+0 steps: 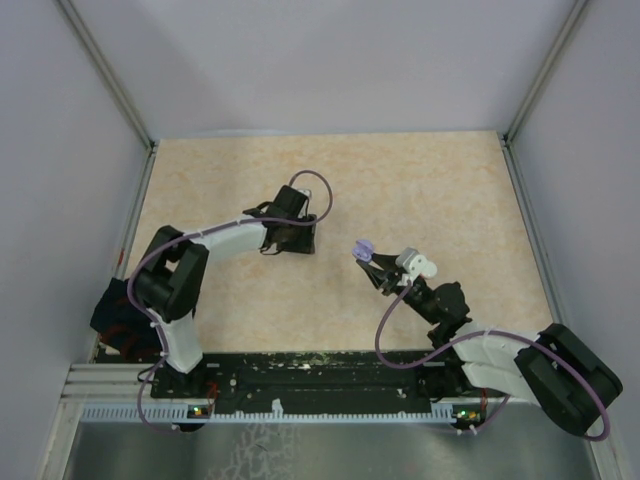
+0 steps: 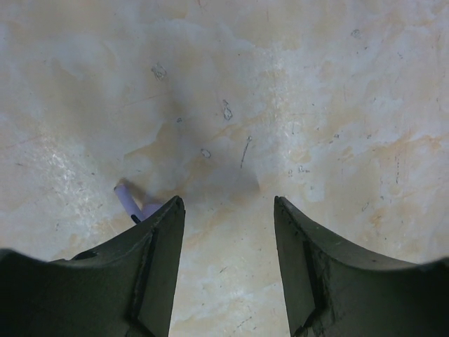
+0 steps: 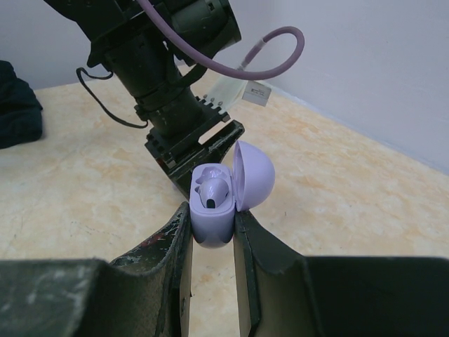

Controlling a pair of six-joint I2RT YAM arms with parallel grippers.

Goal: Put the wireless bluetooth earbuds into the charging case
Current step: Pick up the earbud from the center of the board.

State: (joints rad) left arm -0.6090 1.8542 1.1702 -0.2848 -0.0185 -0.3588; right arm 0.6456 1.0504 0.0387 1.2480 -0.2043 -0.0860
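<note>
Right claw (image 3: pixel 212 215): near right, closed tight on the case (image 3: pixel 212 223) and holding it up off the desk (image 1: pixel 430 190). The open side faces up and back toward the right wrist camera, probably so a bud can be fed in.
Case: lilac, with the lid (image 3: pixel 254 174) hinged back to the right. One seated bud (image 3: pixel 214 191) shows inside. I cannot tell whether the other well is filled.
Left claw (image 2: pixel 228 202): farther and left of the case, mid-desk, pointing down low over the surface. Its jaws are moderately wide with nothing between them.
Loose bud (image 2: pixel 130 199): a lilac stem lying on the desk just outside one finger, not in the gap. The claw likely needs to shift sideways before closing.
In the way: that same finger hides part of the loose bud.
Dark bundle (image 1: pixel 112 312): at the near left edge, well apart from both claws.
</note>
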